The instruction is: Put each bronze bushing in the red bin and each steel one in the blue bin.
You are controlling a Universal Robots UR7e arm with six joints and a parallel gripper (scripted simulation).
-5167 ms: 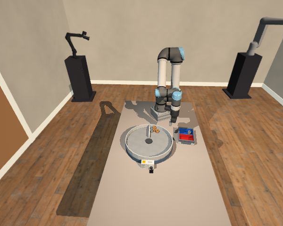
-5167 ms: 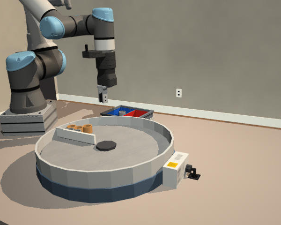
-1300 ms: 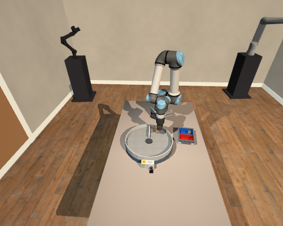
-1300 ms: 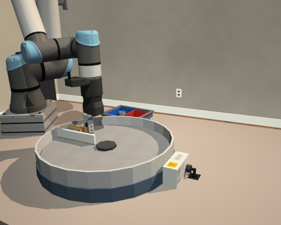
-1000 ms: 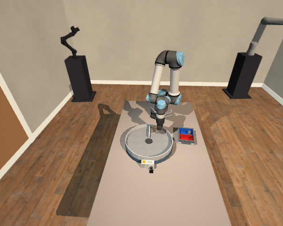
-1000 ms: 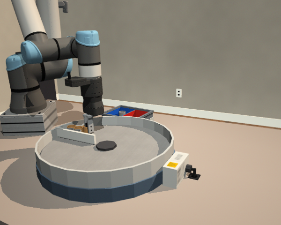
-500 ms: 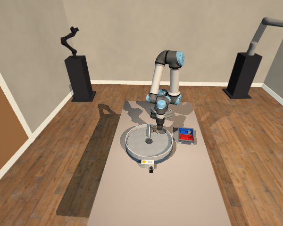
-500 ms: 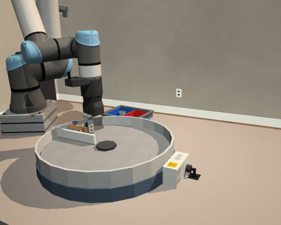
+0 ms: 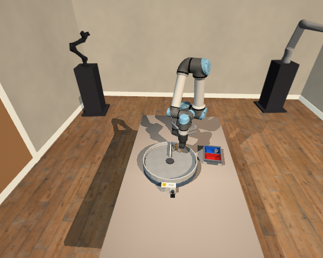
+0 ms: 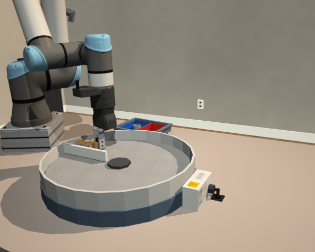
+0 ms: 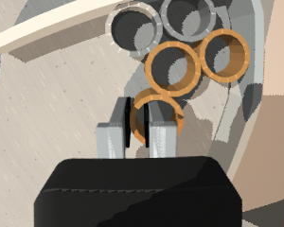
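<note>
on the worktop (image 9: 181, 216) (image 10: 250, 217), the turntable (image 9: 170, 172) (image 10: 116, 199) stands before my base (image 9: 193, 130) (image 10: 24, 139); beside it sit two joined bins (image 9: 212, 162) (image 10: 155, 126), one holding a bushing (image 9: 216, 151) (image 10: 136, 126). more bushings (image 9: 176, 146) (image 10: 88, 143) (image 11: 172, 91) crowd beside the turntable's divider (image 9: 170, 150) (image 10: 84, 153) (image 11: 62, 26).

The pale tan table (image 9: 189, 222) (image 10: 260, 217) bears my base block (image 10: 24, 139), the turntable (image 9: 170, 172) (image 10: 111, 200) (image 11: 52, 95) and, to its right, the two-color bin tray (image 9: 212, 160) (image 10: 167, 126).

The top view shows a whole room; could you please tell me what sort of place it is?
Probably a robotics lab or demonstration room: a grey-and-blue jointed arm on a table, two black pedestals carrying other arms.
</note>
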